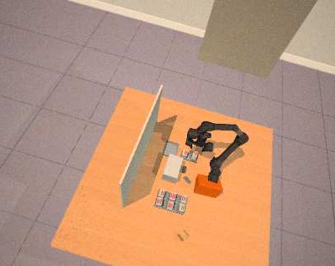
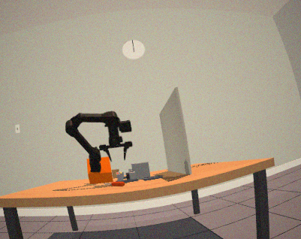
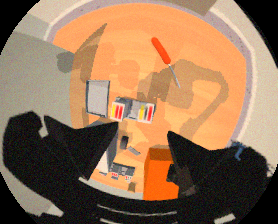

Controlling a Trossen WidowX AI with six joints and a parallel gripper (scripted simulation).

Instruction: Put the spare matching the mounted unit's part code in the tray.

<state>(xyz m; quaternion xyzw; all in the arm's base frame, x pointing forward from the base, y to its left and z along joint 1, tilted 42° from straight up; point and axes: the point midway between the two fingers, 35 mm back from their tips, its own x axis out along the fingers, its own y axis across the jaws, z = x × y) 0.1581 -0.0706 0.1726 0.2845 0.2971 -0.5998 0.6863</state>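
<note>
The mounted unit (image 1: pixel 173 167) (image 2: pixel 141 170) is a pale grey box; its back and printed code do not show. The grey tray (image 1: pixel 170 149) (image 3: pixel 97 97) is empty. Beside it stand two spares: one (image 1: pixel 185 153) (image 3: pixel 118 111) with yellow and red bars, another (image 1: pixel 194 155) (image 3: pixel 145 112) with yellow, a darker bar and red. Several more spares with coloured bars, such as one (image 1: pixel 170 205), stand in a group beyond the unit. My gripper (image 2: pixel 118 159) (image 3: pixel 143 129) is open and empty, pointing down, high above the table near the two spares.
A tall grey panel (image 1: pixel 142 146) (image 2: pixel 175 139) stands behind the unit and tray. The orange arm base (image 1: pixel 208 188) (image 2: pixel 100 173) is opposite. A red-handled screwdriver (image 2: pixel 118 184) (image 3: pixel 161 50), a small grey piece (image 1: pixel 187 180) and a tan block (image 1: pixel 182 235) lie on the table.
</note>
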